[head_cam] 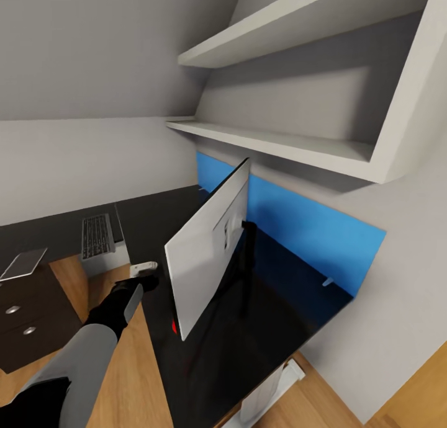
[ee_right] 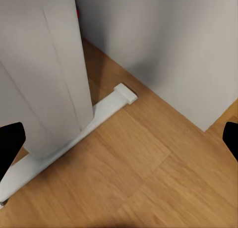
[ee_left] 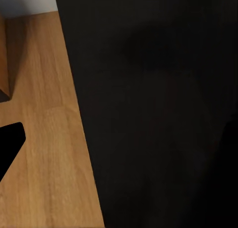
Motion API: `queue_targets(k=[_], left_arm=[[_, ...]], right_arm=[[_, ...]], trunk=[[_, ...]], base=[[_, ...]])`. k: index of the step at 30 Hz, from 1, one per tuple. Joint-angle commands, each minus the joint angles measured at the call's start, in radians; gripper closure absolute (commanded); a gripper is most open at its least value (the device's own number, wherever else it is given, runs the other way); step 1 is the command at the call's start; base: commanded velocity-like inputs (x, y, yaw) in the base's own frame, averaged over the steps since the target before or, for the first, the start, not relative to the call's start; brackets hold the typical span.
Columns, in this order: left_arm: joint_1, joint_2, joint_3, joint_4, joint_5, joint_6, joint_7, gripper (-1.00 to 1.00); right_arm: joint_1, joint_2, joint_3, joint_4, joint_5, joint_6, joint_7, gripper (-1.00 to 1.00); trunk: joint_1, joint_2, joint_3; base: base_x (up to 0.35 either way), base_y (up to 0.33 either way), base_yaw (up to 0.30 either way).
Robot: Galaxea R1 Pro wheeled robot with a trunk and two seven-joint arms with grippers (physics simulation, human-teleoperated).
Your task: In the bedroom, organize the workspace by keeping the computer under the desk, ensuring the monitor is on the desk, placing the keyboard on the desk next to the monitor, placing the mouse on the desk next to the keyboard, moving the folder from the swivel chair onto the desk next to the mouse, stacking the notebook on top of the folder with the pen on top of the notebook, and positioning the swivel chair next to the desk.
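The monitor (head_cam: 208, 248) stands on the desk (head_cam: 273, 316), its pale grey back towards me and a red dot at its lower corner, on a black stand (head_cam: 248, 254). The blue back panel (head_cam: 310, 229) runs behind it. The keyboard (head_cam: 96, 236) lies to the left on the desk's other wing. My left gripper (head_cam: 146, 280) hovers at the desk's edge beside the monitor; in the left wrist view one black finger (ee_left: 10, 143) shows over wood floor, with nothing held. My right gripper (ee_right: 119, 139) is open above the floor by the white pedestal leg (ee_right: 49, 74).
White shelves (head_cam: 279, 142) overhang the desk. Black drawers with silver knobs (head_cam: 29, 330) stand at the left, a flat silver slab (head_cam: 23, 263) on top. A grey box (head_cam: 108, 262) sits under the keyboard's near end. A small white stick (head_cam: 327, 281) lies by the back panel.
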Motion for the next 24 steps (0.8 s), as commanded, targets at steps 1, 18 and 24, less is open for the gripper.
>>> queue_targets(k=[1, 18, 24], left_arm=[[-0.001, -0.001, 0.004, -0.001, 0.004, 0.003, 0.003, -1.00], [-0.001, -0.002, 0.004, 0.009, 0.004, -0.003, 0.004, -1.00], [-0.001, -0.002, 0.004, 0.009, 0.004, -0.004, 0.003, -1.00]], right_arm=[[-0.001, 0.000, 0.002, 0.002, -0.005, -0.004, 0.001, -1.00], [-0.001, 0.000, 0.002, 0.002, -0.004, -0.003, 0.001, -1.00], [-0.001, 0.001, 0.002, 0.002, -0.004, -0.003, 0.001, -1.00]], trunk=[[0.000, -0.001, -0.001], [0.000, -0.001, 0.010], [0.000, -0.001, 0.011]], base=[[0.039, -0.010, -0.005], [0.007, -0.002, -0.099], [0.000, 0.000, -0.017]])
